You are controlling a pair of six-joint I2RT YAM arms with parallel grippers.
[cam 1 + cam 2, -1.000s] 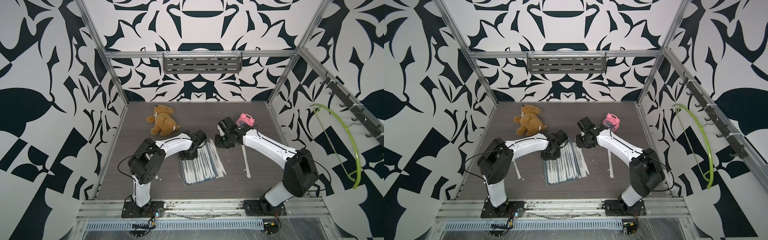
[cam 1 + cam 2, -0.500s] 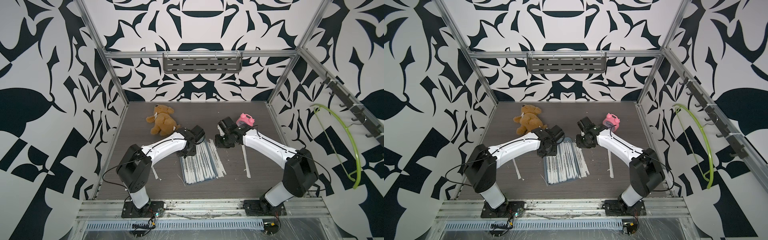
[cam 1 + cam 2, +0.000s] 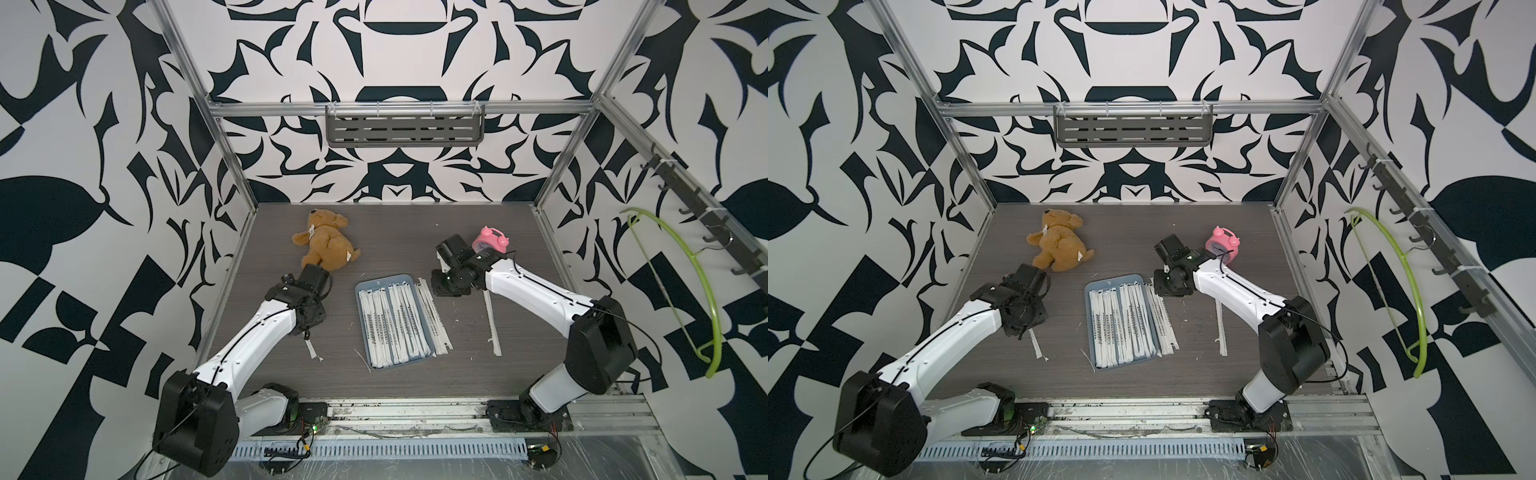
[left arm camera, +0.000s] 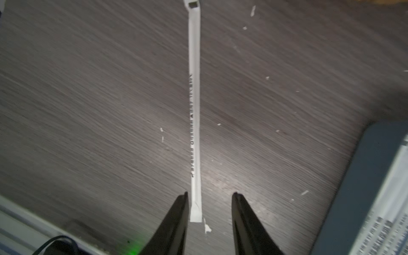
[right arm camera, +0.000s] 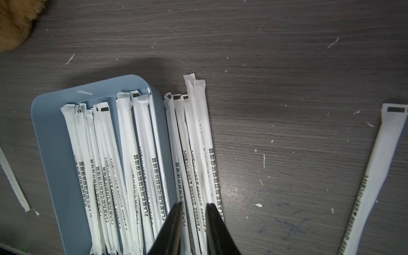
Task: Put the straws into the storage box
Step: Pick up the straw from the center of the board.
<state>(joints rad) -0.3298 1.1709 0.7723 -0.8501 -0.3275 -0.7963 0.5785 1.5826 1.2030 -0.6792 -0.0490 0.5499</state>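
Plainly, left tool (image 4: 210, 193) gapes astride one flat papery straw (image 4: 194, 110); right tool (image 5: 193, 203) over straws (image 5: 187, 143), cannot tell.

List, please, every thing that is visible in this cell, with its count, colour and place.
table: one, dark wood-grain, cell floor
storage box: one, blue-grey, table centre
straws in the box: about ten, white, lying lengthwise
straws beside the box: about five, white, on the table at its right
loose straws: two, white, one at the left hand, one beside the right arm
teddy bear: one, brown, behind the box, to the left
alarm clock: one, pink, behind the right hand
shelf: one, grey, back wall
hanger: one, green, on the side-wall hooks
arms: two, white and black, front corners
left hand: one, black, open, astride a loose straw's end
right hand: one, black, narrowly open over the straws beside the box
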